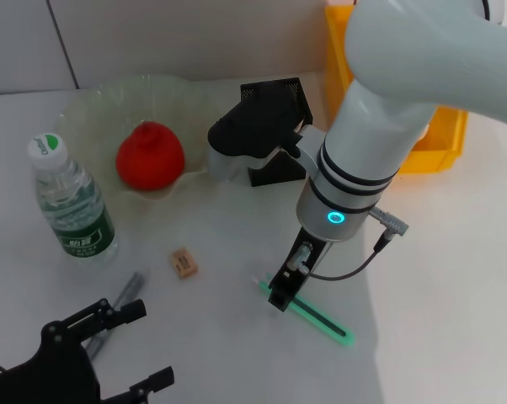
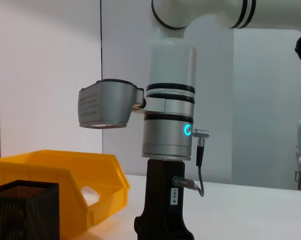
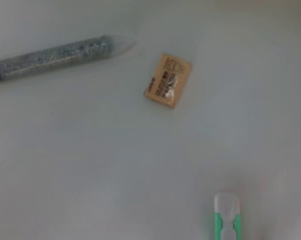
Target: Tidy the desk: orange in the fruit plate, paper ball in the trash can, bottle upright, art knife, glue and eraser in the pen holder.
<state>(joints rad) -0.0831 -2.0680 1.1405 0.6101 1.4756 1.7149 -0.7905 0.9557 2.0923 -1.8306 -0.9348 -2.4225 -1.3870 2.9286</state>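
The orange (image 1: 150,156) lies in the clear fruit plate (image 1: 93,105) at the back left. The bottle (image 1: 71,202) stands upright on the left. The tan eraser (image 1: 184,263) (image 3: 167,80) and the grey glue stick (image 1: 125,299) (image 3: 53,55) lie on the white desk. My right gripper (image 1: 280,296) (image 2: 163,225) hangs straight down over one end of the green art knife (image 1: 311,315) (image 3: 226,218). The black mesh pen holder (image 1: 274,93) (image 2: 23,210) stands behind, partly hidden by my right wrist. My left gripper (image 1: 157,343) rests open at the front left. A white paper ball shows in the yellow bin.
A yellow bin (image 1: 439,143) (image 2: 65,185) stands at the back right, beside the pen holder. My right forearm crosses above the desk's right half. The glue stick lies just ahead of my left gripper.
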